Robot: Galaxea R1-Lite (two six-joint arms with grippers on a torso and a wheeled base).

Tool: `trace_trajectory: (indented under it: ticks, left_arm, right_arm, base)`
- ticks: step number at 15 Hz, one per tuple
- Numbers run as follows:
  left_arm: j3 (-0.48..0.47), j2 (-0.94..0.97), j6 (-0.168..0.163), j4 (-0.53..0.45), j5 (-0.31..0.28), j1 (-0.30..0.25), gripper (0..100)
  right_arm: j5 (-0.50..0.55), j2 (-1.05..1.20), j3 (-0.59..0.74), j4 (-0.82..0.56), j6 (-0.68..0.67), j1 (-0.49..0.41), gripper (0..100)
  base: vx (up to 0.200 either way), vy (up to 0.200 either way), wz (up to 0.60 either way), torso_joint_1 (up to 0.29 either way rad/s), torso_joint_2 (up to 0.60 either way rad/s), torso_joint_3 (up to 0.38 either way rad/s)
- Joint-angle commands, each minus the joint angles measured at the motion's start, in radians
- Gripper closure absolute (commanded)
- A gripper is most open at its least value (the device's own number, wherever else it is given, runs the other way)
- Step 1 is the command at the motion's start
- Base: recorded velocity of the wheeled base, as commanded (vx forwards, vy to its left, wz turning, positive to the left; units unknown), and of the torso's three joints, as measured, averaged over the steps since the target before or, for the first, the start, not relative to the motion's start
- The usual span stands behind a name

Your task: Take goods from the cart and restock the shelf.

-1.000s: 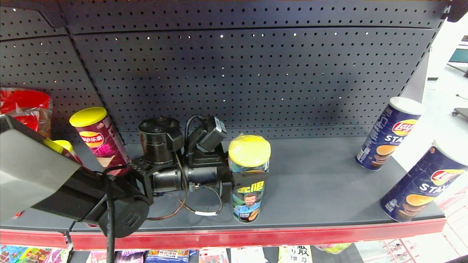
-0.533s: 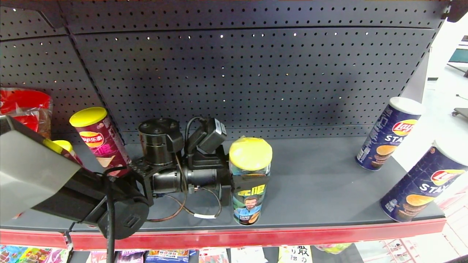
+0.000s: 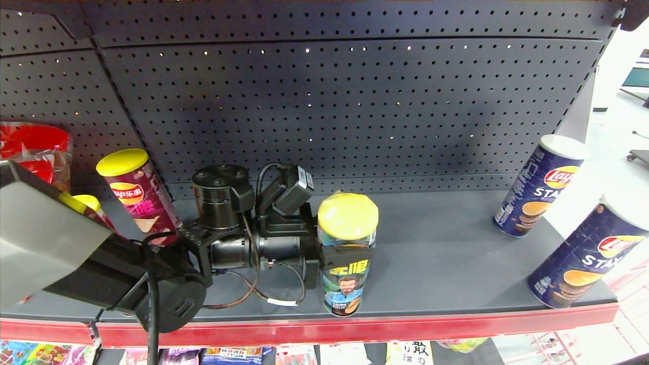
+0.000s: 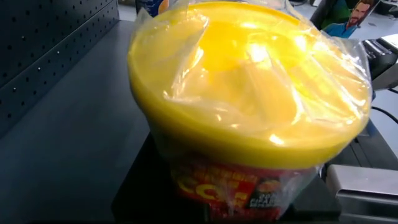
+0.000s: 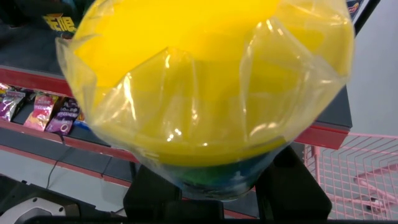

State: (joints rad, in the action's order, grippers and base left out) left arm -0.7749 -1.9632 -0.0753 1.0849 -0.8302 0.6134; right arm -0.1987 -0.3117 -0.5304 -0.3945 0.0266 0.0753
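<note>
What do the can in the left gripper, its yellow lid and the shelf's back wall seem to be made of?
Can: likely a cardboard tube with glossy print, its top under clear crinkled film that catches light. Lid: smooth yellow plastic, it seems. Back wall: matte dark sheet with rows of punched holes, probably painted metal. The right gripper's second can looks alike.
</note>
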Motion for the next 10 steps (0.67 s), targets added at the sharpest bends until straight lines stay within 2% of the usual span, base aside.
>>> trace_trajectory:
  ticks: [1, 2, 3, 7, 9, 10]
  left_arm:
    - [0.0, -0.003, -0.001, 0.001, 0.002, 0.0, 100]
    - [0.003, -0.003, -0.001, 0.001, 0.002, 0.0, 100]
    - [0.002, -0.003, -0.001, 0.004, 0.0, 0.0, 0]
    - [0.008, 0.0, 0.0, 0.004, 0.011, -0.003, 0]
    - [0.059, 0.006, -0.001, 0.036, 0.014, -0.017, 0]
    - [0.129, 0.017, -0.001, 0.095, 0.023, -0.037, 0]
  right_arm:
    - [-0.001, -0.001, 0.0, 0.0, 0.001, 0.001, 100]
    - [-0.001, -0.001, 0.001, 0.0, -0.001, 0.0, 100]
    - [-0.001, -0.001, 0.0, 0.0, -0.001, 0.0, 100]
    - [-0.001, -0.003, 0.0, 0.0, 0.001, 0.001, 100]
    - [-0.002, -0.009, 0.0, 0.002, 0.001, 0.004, 100]
    - [-0.008, -0.032, -0.011, 0.005, 0.001, 0.008, 100]
  base:
    - [0.0, 0.0, 0.0, 0.0, 0.0, 0.0]
    - [0.0, 0.0, 0.0, 0.0, 0.0, 0.0]
    - [0.0, 0.0, 0.0, 0.0, 0.0, 0.0]
    - [0.0, 0.0, 0.0, 0.0, 0.0, 0.0]
    - [0.0, 0.0, 0.0, 0.0, 0.0, 0.0]
    - [0.0, 0.0, 0.0, 0.0, 0.0, 0.0]
